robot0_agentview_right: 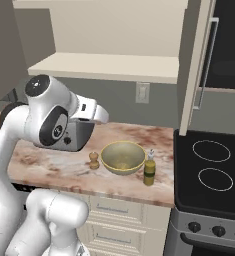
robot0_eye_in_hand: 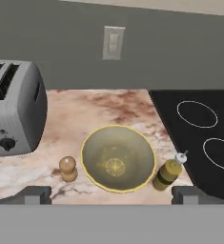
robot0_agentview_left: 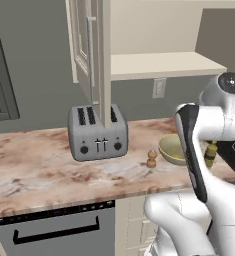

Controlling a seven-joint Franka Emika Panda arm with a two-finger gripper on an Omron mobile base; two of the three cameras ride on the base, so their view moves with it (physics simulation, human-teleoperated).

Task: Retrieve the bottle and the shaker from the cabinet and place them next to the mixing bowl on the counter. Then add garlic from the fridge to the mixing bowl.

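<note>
The mixing bowl (robot0_agentview_left: 171, 149) (robot0_agentview_right: 122, 157) (robot0_eye_in_hand: 117, 158) sits on the counter (robot0_agentview_left: 39, 165) (robot0_agentview_right: 54, 160) (robot0_eye_in_hand: 85, 109). The brown shaker (robot0_agentview_left: 151, 159) (robot0_agentview_right: 94, 160) (robot0_eye_in_hand: 68, 168) stands upright just left of it. The olive-yellow bottle (robot0_agentview_left: 211, 152) (robot0_agentview_right: 149, 170) (robot0_eye_in_hand: 168, 172) stands upright just right of it, near the stovetop. My gripper (robot0_eye_in_hand: 112, 194) hangs open above the bowl's near side, holding nothing. The cabinet (robot0_agentview_left: 159, 65) (robot0_agentview_right: 104, 67) is open, its beige shelf bare. The fridge and the garlic are out of view.
A grey toaster (robot0_agentview_left: 97, 132) (robot0_eye_in_hand: 13, 109) stands on the counter left of the shaker, under the open cabinet door (robot0_agentview_left: 96, 50). The black stovetop (robot0_agentview_right: 209, 170) (robot0_eye_in_hand: 199, 128) borders the counter on the right. A dishwasher front (robot0_agentview_left: 54, 230) lies below the counter edge.
</note>
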